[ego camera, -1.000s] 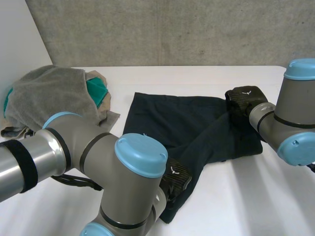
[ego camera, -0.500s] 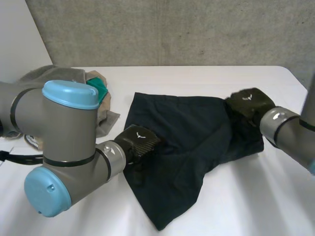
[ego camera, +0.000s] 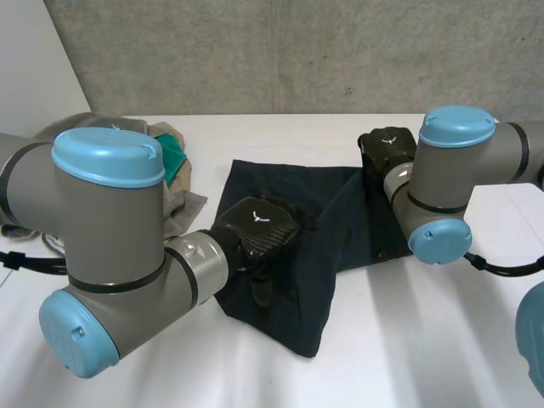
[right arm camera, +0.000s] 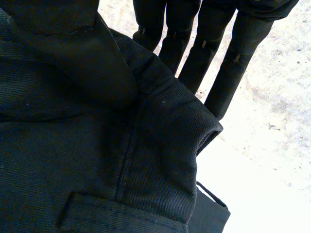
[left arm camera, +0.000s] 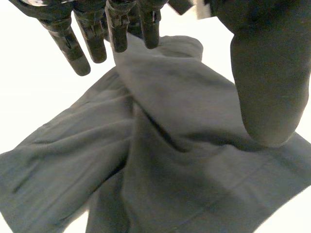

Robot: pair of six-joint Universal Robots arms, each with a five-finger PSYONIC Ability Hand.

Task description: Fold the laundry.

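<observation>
- The white worktop [ego camera: 442, 340] carries everything, and a grey wall stands behind its far edge.
- The left arm [ego camera: 102, 246] reaches in from the near left. The right arm [ego camera: 450, 170] bends in from the right.
- A dark garment [ego camera: 331, 221] lies loose in the middle of the worktop. Its far edge runs left to right. Its long axis slants from the far right corner down to a pointed end at the near middle, and that end points at the near edge.
- A laundry pile [ego camera: 178, 170] sits at the far left, apart from the garment, with teal and beige cloth showing past the left arm.
- The left hand [ego camera: 255, 231] is on the garment's left part. In the left wrist view its fingers [left arm camera: 77, 53] are straight and a little spread. A ridge of cloth rises into the gap between them and the thumb [left arm camera: 267, 87], pinched there.
- The right hand [ego camera: 384, 151] is at the garment's far right corner. In the right wrist view its straight fingers [right arm camera: 233, 63] lie behind a rolled edge and the thumb [right arm camera: 82, 68] presses on the front, pinching it.
- A stitched pocket flap [right arm camera: 116, 216] lies just below that rolled edge.
- A small white mark [ego camera: 255, 218] sits on the back of the left hand, too small to read.
</observation>
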